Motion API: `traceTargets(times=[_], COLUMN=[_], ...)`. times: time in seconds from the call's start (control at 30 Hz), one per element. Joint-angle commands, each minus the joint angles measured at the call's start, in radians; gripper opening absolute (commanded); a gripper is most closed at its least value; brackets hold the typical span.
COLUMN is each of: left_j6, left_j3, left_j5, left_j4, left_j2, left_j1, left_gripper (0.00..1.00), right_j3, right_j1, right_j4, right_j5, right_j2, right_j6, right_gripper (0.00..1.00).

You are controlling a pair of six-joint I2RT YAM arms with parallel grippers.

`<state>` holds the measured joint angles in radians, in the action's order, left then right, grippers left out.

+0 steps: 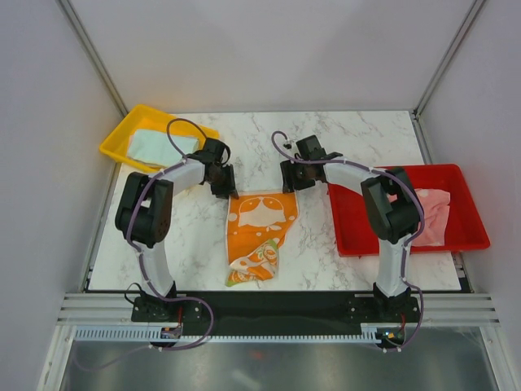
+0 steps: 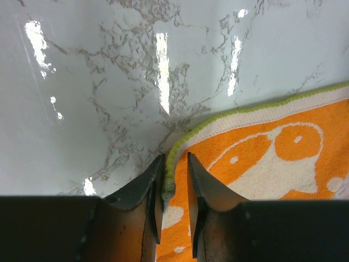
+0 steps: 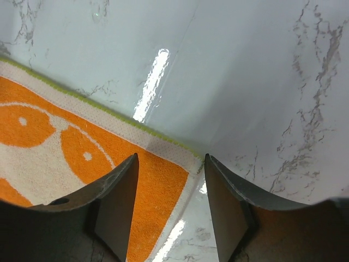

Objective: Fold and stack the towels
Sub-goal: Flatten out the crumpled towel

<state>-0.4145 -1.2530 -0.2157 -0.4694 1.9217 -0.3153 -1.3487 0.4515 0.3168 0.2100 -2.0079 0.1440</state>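
Though rumpled at end away from grippers, lies mostly flat left of red tray: orange towel, cream cartoon shapes, green hem. At corner farther from tray: left gripper, jaws narrowly apart round hem, pinch impossible to tell. Over corner nearer tray: right gripper, jaws spread wide, empty.

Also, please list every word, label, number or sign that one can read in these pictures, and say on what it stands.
There are none to read. The orange towel carries only printed cartoon shapes, no letters. The yellow tray and the red tray show no label or number.
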Motion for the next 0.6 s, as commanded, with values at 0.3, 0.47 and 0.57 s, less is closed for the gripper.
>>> traceTargets(times=[0.3, 0.47, 0.57], left_j6=[-0.007, -0.01, -0.001], left_j3=[-0.02, -0.017, -0.026], left_j5=[-0.03, -0.036, -0.069], left_j4=[0.021, 0.023, 0.023], left_j2=[0.005, -0.001, -0.03], left_j1=[-0.001, -0.001, -0.002], left_gripper=[0.29, 0.25, 0.1], right_j3=[0.068, 0.079, 0.068], right_j1=[0.073, 0.092, 0.092], right_j4=[0.024, 0.025, 0.031], right_j5=[-0.09, -0.188, -0.225], right_j2=[-0.057, -0.031, 0.052], right_j6=[-0.024, 0.011, 0.035], right_gripper=[0.35, 0.0, 0.0])
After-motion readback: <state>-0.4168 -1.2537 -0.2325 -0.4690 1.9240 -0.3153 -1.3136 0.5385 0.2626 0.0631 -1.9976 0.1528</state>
